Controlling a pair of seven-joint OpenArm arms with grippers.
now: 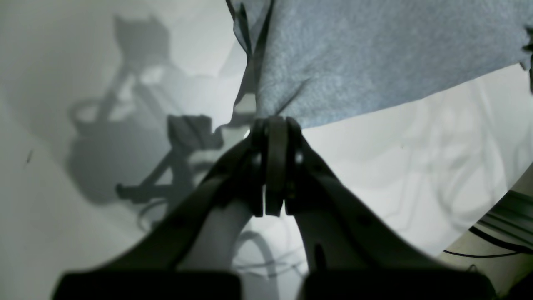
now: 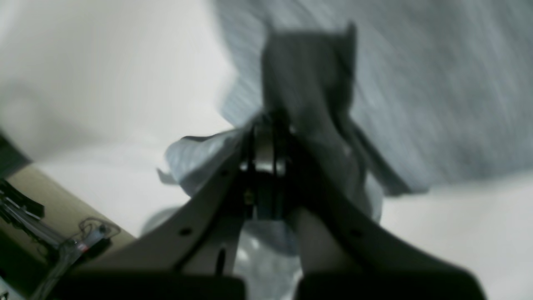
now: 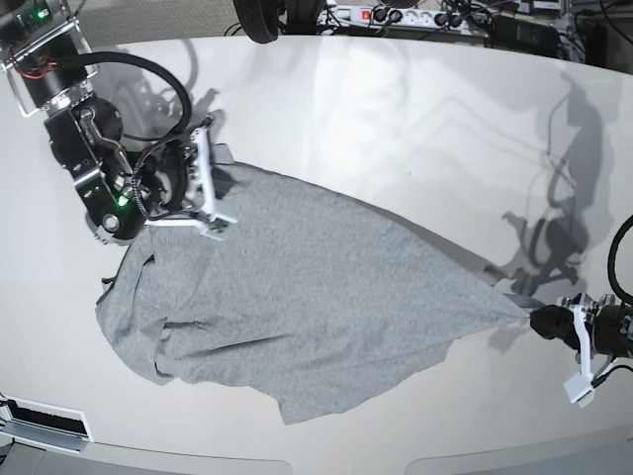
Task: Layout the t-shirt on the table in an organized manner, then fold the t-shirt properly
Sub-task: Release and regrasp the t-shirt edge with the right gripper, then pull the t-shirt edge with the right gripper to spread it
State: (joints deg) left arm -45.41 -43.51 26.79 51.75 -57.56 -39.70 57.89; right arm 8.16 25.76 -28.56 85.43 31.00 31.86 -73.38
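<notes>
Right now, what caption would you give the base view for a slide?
Two robot arms stretch a grey t-shirt across a white table, the left gripper and right gripper each pinching an edge.

Big shiny white table (image 3: 396,109) with round edges, grey t-shirt (image 3: 297,307) lying spread and wrinkly on it, dark arm shadows on the top

The arm on the base view's left is showing a stack of black cylindrical joints, a green indicator light glowing on one, and a thick black cable looping from its upper segment. Its right claw (image 3: 210,220) is wearing black fingers and a white bracket. The left claw (image 3: 542,321) is showing a black tip and a white bracket behind it. Up close, both claws are presenting dark, curved fingers dotted with small holes.
</notes>
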